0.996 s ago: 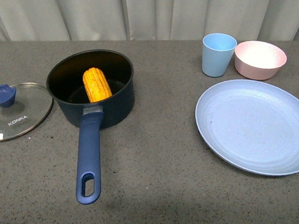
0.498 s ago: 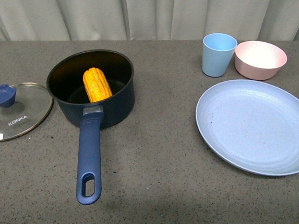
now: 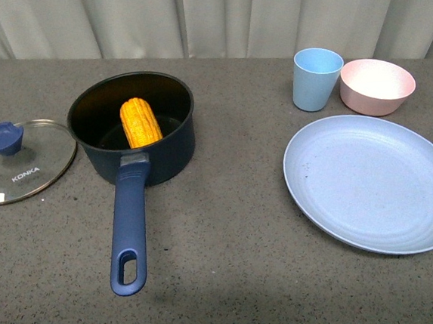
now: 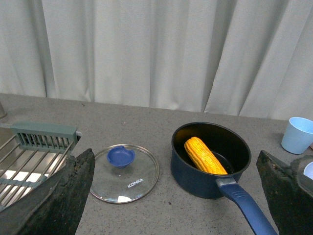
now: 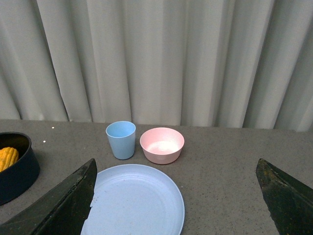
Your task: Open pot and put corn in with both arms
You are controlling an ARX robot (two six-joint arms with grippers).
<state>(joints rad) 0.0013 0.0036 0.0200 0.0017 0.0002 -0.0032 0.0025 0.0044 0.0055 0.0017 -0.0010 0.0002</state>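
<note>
The grey tabletop (image 3: 230, 229) carries the open pot (image 3: 171, 147) at left, handle pointing near, the corn (image 3: 140, 122) lying inside. Its glass lid (image 3: 31, 167) rests flat further left. Both end effectors (image 4: 171, 196) (image 5: 176, 196) gape wide, holding nothing

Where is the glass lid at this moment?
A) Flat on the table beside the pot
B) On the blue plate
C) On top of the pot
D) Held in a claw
A: the lid lies flat on the table next to the pot, which stands open with the corn inside.
</note>
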